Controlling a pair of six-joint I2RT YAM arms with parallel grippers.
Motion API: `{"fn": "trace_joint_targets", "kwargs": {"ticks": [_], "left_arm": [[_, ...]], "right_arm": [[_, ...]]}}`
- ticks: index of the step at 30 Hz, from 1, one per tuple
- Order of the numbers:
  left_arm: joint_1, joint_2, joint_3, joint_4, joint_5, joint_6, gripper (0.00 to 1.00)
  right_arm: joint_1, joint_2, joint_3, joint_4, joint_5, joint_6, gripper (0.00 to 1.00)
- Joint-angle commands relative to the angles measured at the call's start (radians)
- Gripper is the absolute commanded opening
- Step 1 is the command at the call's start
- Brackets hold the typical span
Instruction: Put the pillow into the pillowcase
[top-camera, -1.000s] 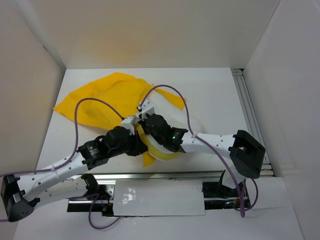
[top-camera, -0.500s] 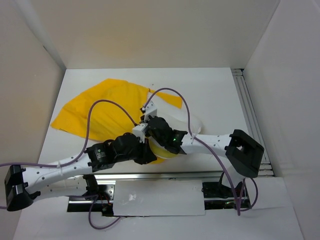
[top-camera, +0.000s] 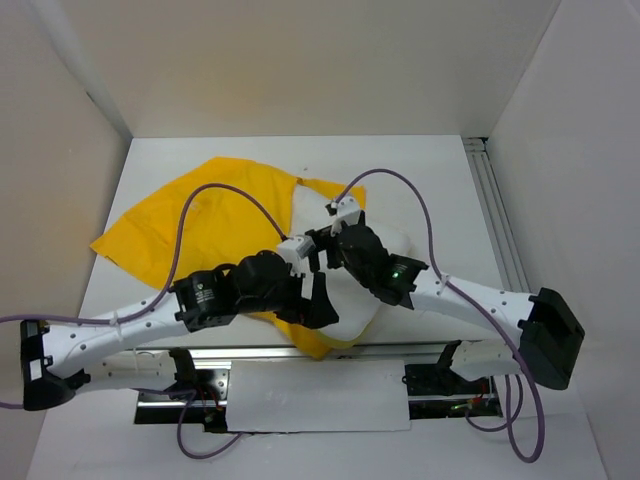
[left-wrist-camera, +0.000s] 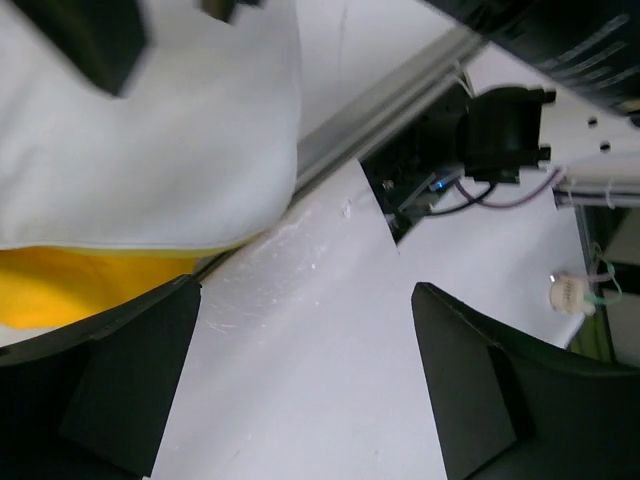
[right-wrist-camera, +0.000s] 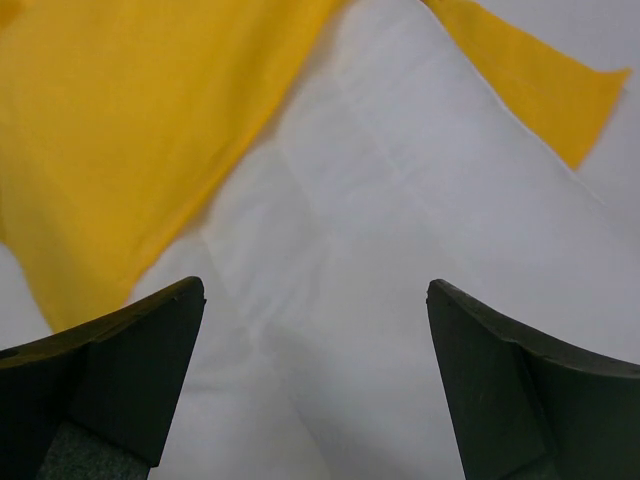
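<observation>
Pillow (right-wrist-camera: 400, 250) uncovered, seemingly atop yellow pillowcase (right-wrist-camera: 120, 130)

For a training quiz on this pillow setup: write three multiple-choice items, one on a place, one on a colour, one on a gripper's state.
1. In the top view, where on the table does most of the pillowcase lie?
A) left half
B) right half
C) off it

2. What colour is the pillowcase?
A) blue
B) yellow
C) green

3. How is the right gripper?
A) shut
B) open, holding nothing
C) out of view

Answers:
1. A: the cloth spreads across the left side.
2. B: it is bright yellow in every view.
3. B: its jaws stand wide apart over the pillow, with nothing between them.
</observation>
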Motion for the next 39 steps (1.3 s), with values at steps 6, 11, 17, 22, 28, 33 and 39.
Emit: {"fn": "trace_joint_targets", "kwargs": {"ticks": [6,11,17,22,28,33,39], "left_arm": [[0.101,0.206,0.393,-0.442,-0.391,0.001,1.0],[0.312,0.512,0.651,-0.554,-0.474,0.072,1.0],[0.472,0.788,0.878,-0.564,-0.441,0.256,1.0],[0.506,0.985,1.067,-0.61,-0.483,0.36,1.0],[0.589,1.071,1.137,-0.62,-0.495,0.405,1.0],[0.599,1.102,1.11,-0.529,-0.509,0.486,1.0],[0.599,1.122,1.122,-0.448,-0.42,0.52,1.0]], "right_arm": [[-0.245,-0.108,-0.033,-0.117,-0.04,0.004,0.99],[-0.424,-0.051,0.03,-0.051,-0.357,-0.2,0.99],[-0.635,0.158,0.209,-0.08,-0.549,-0.249,0.99],[-0.679,0.307,0.364,-0.14,-0.781,-0.383,0.99],[-0.679,0.439,0.455,-0.172,-0.813,-0.415,0.99],[-0.679,0.513,0.481,-0.183,-0.865,-0.453,0.99],[-0.679,0.583,0.529,-0.183,-0.887,-0.482,0.99]]}}
